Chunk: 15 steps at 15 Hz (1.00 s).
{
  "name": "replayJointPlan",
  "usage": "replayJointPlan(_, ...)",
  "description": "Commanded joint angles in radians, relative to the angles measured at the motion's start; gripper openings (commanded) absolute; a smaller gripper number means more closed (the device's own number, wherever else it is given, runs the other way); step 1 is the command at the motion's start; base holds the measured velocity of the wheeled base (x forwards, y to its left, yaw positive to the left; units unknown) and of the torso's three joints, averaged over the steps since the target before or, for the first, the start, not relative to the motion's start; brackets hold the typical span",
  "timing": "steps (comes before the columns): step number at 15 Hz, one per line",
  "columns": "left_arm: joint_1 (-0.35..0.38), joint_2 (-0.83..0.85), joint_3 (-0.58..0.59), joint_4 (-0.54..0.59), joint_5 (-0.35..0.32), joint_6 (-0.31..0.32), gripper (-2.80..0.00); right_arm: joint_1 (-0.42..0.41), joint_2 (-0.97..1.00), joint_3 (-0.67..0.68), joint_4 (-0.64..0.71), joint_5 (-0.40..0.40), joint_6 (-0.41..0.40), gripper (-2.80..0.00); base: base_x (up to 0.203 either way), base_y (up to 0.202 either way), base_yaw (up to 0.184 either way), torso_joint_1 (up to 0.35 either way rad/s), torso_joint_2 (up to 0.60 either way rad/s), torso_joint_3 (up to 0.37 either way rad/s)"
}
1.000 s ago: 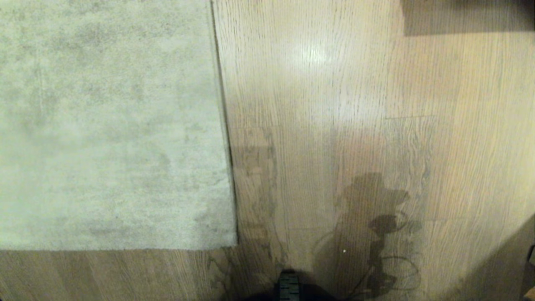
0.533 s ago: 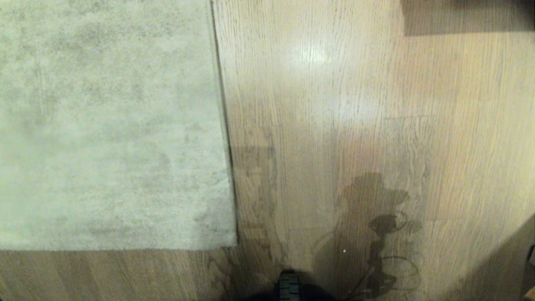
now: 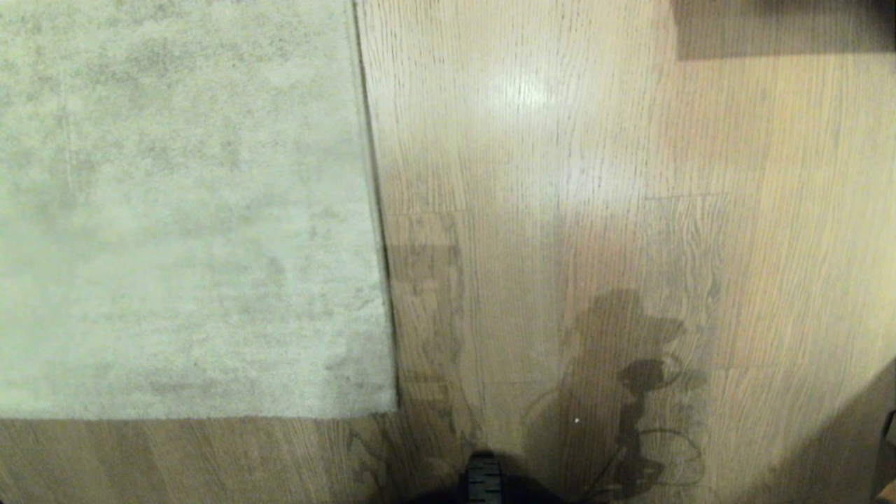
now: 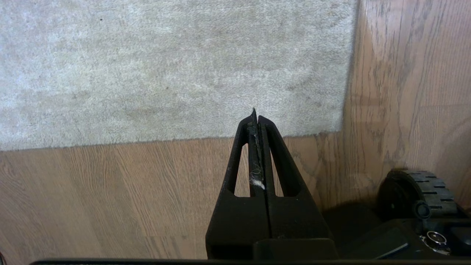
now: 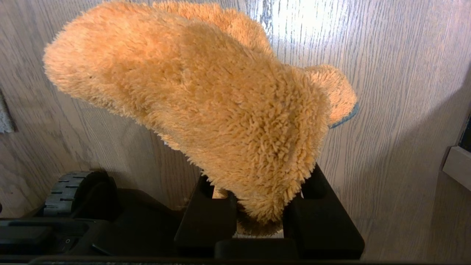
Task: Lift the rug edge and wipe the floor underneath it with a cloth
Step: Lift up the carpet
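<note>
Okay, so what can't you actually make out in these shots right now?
- Right tool: the fluffy orange-yellow cloth covers its fingertips in the right wrist view.
- Wood plank floor beneath the pale grey mottled rug: hidden, the rug lies flat on it.
- Dark shape at the head view's top right: cut off by the edge.
- Both arms: outside the head view.
</note>
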Motion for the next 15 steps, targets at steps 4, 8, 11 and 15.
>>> replayJointPlan(4,0.001,0.0,0.0,0.0,0.0,0.0,-2.8,0.0,0.003,0.0,-0.001,0.0,-0.001,-2.8,0.0,0.0,0.0,0.0,0.0,0.0)
replayJointPlan(8,0.001,0.001,0.0,0.0,0.001,0.0,-2.8,0.0,0.003,0.0,-0.001,0.0,-0.001,-2.8,0.0,0.0,0.0,0.0,0.0,0.0)
replayJointPlan(11,-0.001,0.0,0.0,0.0,0.002,0.0,-2.8,0.0,0.003,0.0,-0.001,0.0,-0.001,-2.8,0.0,0.0,0.0,0.0,0.0,0.0)
replayJointPlan(15,0.001,0.001,0.0,0.0,0.0,0.0,-2.8,0.0,0.003,0.0,-0.001,0.0,-0.001,-2.8,0.0,0.0,0.0,0.0,0.0,0.0)
